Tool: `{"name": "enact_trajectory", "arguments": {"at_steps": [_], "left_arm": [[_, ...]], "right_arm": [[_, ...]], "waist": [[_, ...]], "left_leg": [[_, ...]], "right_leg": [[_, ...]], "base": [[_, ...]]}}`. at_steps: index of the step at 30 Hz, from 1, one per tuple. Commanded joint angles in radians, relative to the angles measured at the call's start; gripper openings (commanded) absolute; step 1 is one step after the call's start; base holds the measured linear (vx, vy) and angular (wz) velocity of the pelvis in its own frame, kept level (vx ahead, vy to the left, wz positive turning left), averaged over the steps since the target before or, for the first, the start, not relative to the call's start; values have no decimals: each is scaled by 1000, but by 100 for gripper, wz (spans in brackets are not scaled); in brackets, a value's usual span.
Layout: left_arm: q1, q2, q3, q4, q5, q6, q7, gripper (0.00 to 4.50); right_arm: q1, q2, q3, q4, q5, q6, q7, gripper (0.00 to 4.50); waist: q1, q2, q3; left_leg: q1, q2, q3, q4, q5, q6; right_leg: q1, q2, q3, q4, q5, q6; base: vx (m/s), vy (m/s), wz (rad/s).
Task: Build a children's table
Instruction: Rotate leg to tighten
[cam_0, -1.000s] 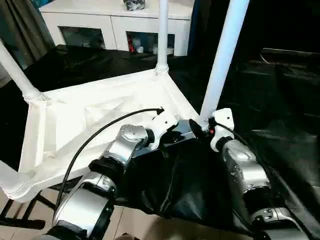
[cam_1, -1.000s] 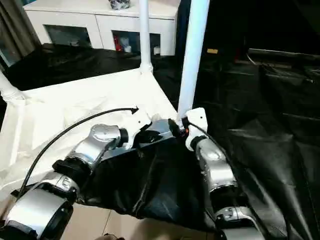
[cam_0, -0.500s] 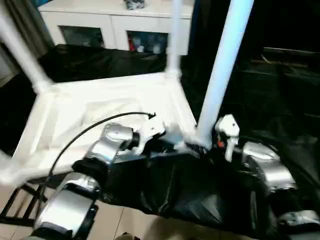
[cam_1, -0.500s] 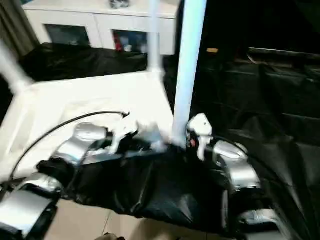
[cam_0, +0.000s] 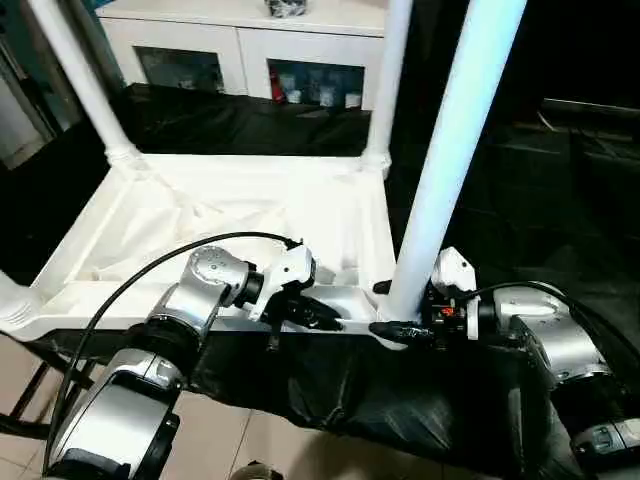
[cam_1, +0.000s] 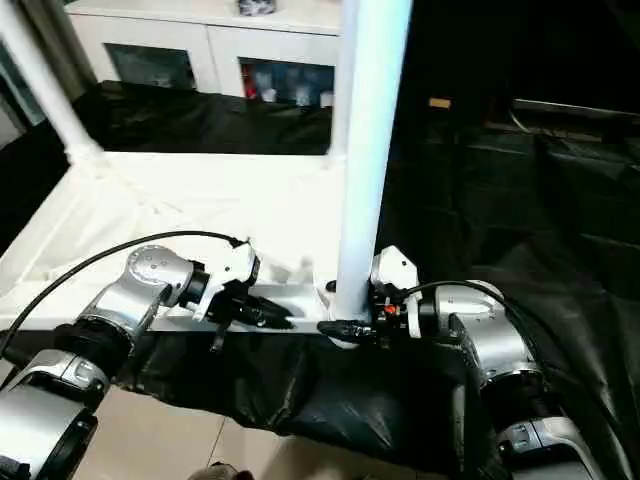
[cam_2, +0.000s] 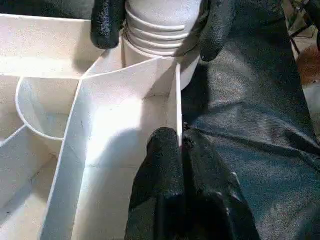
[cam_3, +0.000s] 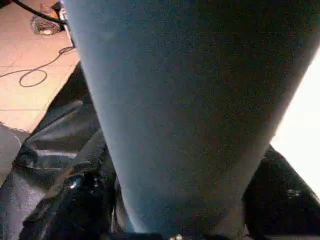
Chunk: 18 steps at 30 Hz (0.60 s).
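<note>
The black-covered table (cam_0: 520, 200) carries the children's table upside down, its white tabletop (cam_0: 200, 215) lying with the ribbed underside facing up and its near rim along the black table's near edge. A white cabinet (cam_0: 240, 45) with glass doors stands beyond the far side.

Legs rise upright from the tabletop's corner sockets: the nearest leg (cam_0: 455, 150) stands in the near right-hand corner, another leg (cam_0: 385, 90) in the far right corner, and a third leg (cam_0: 75, 70) in the far left corner. At the near left corner a socket (cam_0: 15, 300) shows at the picture's edge, too cropped to tell more.

The left end effector (cam_0: 315, 312) sits at the tabletop's near rim, just to the left of the nearest leg. Its two black fingers (cam_2: 165, 180) are pressed together on the thin upright wall of the rim (cam_2: 177, 105) — the wall runs between them (seen clearly in the left wrist view), so it is clamped on the tabletop.

The right end effector (cam_0: 395, 310) reaches in from the right to the foot of the nearest leg, one finger on each side of it. In the left wrist view its fingertips (cam_2: 107, 25) flank the leg's threaded base (cam_2: 160, 30) right above the socket — near the threads or touching them, though I cannot tell whether they are squeezing the leg or merely standing spread around it.
</note>
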Motion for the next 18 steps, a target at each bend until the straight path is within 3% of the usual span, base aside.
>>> {"name": "enact_trajectory", "arguments": {"at_steps": [1,4,7,12,15,18], "left_arm": [[-1,-8,-6,-36,-21,-12,-30,0],[-3,-13,2,-33,-23,7,-12,0],[-25,-46,20,-5,4,56,137,0],[-55,-133,42,36,40,118,392,0],[-73,-201,44,63,62,150,537,0],[-85,-241,27,84,89,141,621,0]], "right_arm": [[5,2,13,-33,13,16,12,282],[15,9,7,-39,19,42,-7,275],[34,62,-26,-18,-13,72,-179,272],[11,186,-95,80,-91,75,-574,271],[-35,288,-158,151,-86,101,-829,271],[-61,351,-171,176,-97,75,-931,271]], "waist": [[-1,-17,-71],[1,-14,-71],[-3,-15,-68],[-24,-17,-62],[-35,-17,-65],[-40,-9,-67]], "left_leg": [[13,56,-12,-63,-162,106],[13,55,-12,-63,-163,104],[14,56,-12,-66,-168,89],[19,48,-17,-75,-236,27],[19,44,-16,-72,-227,27],[20,42,-16,-72,-222,32]], "right_leg": [[54,-74,43,-63,-181,-257],[54,-75,43,-63,-186,-255],[51,-74,43,-66,-201,-248],[50,-75,43,-84,-348,-204],[48,-74,47,-85,-329,-195],[49,-72,46,-85,-301,-197]], "base": [[0,0,0],[0,0,0],[0,0,0],[0,0,0],[0,0,0],[0,0,0]]}}
